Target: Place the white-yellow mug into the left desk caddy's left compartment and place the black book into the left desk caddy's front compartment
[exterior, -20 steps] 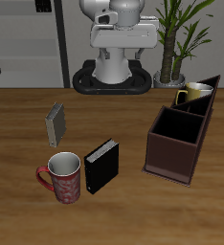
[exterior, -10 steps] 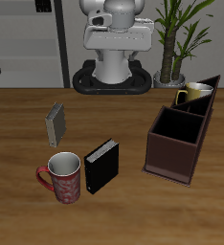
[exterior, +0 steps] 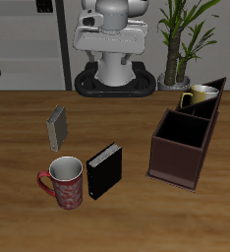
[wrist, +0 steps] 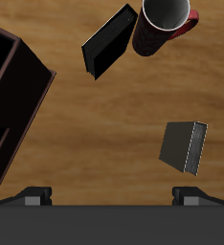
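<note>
The white-yellow mug (exterior: 201, 95) is sitting upright inside a narrow rear section of the left desk caddy (exterior: 186, 146), its rim and yellow handle showing above the dark brown wall; from the exterior view it is hard to say exactly which of the two narrow sections is holding it. The caddy is standing near the table's (exterior: 19, 138) side edge, with its large section lying nearer the table's front edge and showing nothing inside. The black book (exterior: 104, 169) is standing upright on the wood, well apart from the caddy and just beside a red patterned mug (exterior: 63, 181), which is resting nearer the front edge with its handle pointing away from the book. A smaller grey book (exterior: 57, 126) is standing farther back, apart from both. The robot arm (exterior: 112, 37) is rising at the back of the table, drawn up high over its base, with a potted plant (exterior: 181, 39) standing beside it. In the wrist view the gripper (wrist: 112, 196) is hanging high above the table, touching nothing: only the two finger bases are showing at the frame's edge, set wide apart, so the jaws are standing parted with nothing between them. That same view is looking down on the black book (wrist: 109, 42), the red mug (wrist: 164, 21), the grey book (wrist: 184, 146) and a corner of the caddy (wrist: 13, 91).
</note>
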{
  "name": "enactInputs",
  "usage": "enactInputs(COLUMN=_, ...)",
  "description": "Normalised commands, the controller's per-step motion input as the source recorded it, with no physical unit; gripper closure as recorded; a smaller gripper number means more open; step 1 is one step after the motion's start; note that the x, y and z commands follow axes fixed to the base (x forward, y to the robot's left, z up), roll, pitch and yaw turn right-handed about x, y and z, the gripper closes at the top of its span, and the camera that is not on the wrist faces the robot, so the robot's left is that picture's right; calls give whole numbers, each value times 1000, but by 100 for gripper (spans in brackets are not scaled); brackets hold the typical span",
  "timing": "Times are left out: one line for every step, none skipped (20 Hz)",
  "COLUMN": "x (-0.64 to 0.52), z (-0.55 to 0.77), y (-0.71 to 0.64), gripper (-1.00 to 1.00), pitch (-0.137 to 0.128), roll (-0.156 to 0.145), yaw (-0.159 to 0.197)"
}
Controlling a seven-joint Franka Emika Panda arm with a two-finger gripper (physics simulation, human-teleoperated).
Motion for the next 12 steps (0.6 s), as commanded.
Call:
enactInputs(x=339, z=-138, y=-560, gripper=-100, pitch=34, roll=34, yaw=157)
enactInputs(x=94, z=-94, y=-443, gripper=-100, pitch=51, roll=-40, yaw=-58)
enactInputs(x=0, z=0, y=0, gripper=-100, pitch=0, roll=0, yaw=0)
enactInputs(x=269, z=-180, y=-472, gripper=-100, pitch=91, roll=40, yaw=95)
enactInputs(x=111, z=-51, y=-330, gripper=-100, pitch=88, roll=16, yaw=-36)
enactInputs(x=114, z=12, y=-148, gripper=-100, pitch=19, roll=33, yaw=7)
enactInputs(x=140, z=23, y=-61, gripper=-100, pitch=6, roll=117, yaw=219)
enactInputs(x=33, z=76, y=-414, gripper=-100, pitch=-25, roll=-90, yaw=-108)
enactInputs(x=0, z=-4, y=17, gripper=-100, pitch=0, roll=0, yaw=0)
enactInputs(x=175, z=-23, y=-276, gripper=-100, pitch=184, roll=229, yaw=-119)
enactInputs(x=-3, z=103, y=-154, gripper=-100, pitch=-81, roll=-21, yaw=30)
enactInputs(x=199, z=-119, y=-15, gripper=-100, pitch=106, roll=208, yaw=83)
